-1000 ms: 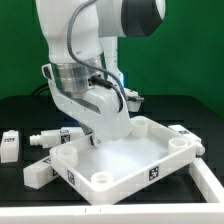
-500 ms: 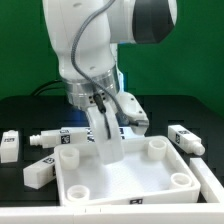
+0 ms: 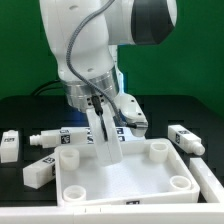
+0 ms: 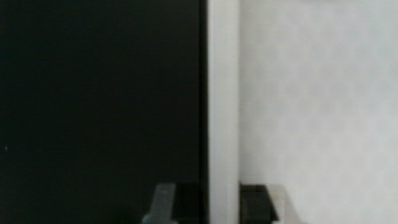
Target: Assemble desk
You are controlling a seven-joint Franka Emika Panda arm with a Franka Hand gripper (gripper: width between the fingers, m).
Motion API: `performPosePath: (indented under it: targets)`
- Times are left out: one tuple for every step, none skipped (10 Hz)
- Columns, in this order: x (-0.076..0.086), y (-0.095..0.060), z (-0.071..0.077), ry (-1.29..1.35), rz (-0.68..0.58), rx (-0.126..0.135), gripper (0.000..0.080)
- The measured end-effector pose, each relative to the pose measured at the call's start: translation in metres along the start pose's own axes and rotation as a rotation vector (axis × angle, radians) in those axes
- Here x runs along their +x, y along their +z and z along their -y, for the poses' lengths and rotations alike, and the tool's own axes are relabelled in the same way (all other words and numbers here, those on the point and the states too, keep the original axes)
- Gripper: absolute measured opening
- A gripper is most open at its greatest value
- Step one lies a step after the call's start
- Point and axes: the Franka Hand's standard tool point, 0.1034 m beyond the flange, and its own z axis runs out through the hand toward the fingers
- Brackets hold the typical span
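The gripper (image 3: 108,150) reaches down at the centre of the exterior view, its fingers pinched tight on the far rim of the white desk top (image 3: 125,182), which fills the lower right, with loose legs (image 3: 38,171) lying at both sides.

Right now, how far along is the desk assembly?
Done: no leg fitted; the desk top's corner sockets stand empty. In hand: the claw is shut on its rim. Left: all legs, lying loose on the table beside it.
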Motion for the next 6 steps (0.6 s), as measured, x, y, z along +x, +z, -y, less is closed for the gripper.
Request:
performPosePath:
  targets:
    - [-0.005, 0.001, 0.006, 0.069, -0.005, 0.010, 0.0058]
    - [-0.014, 0.007, 0.009, 0.092, -0.009, 0.005, 0.0062]
    - [-0.022, 0.011, 0.010, 0.086, -0.011, -0.005, 0.0068]
    - [-0.030, 0.014, 0.012, 0.085, -0.018, -0.011, 0.0068]
    - [-0.031, 0.018, 0.013, 0.073, -0.050, -0.010, 0.0073]
    - [-0.030, 0.022, 0.013, 0.070, -0.076, -0.002, 0.0078]
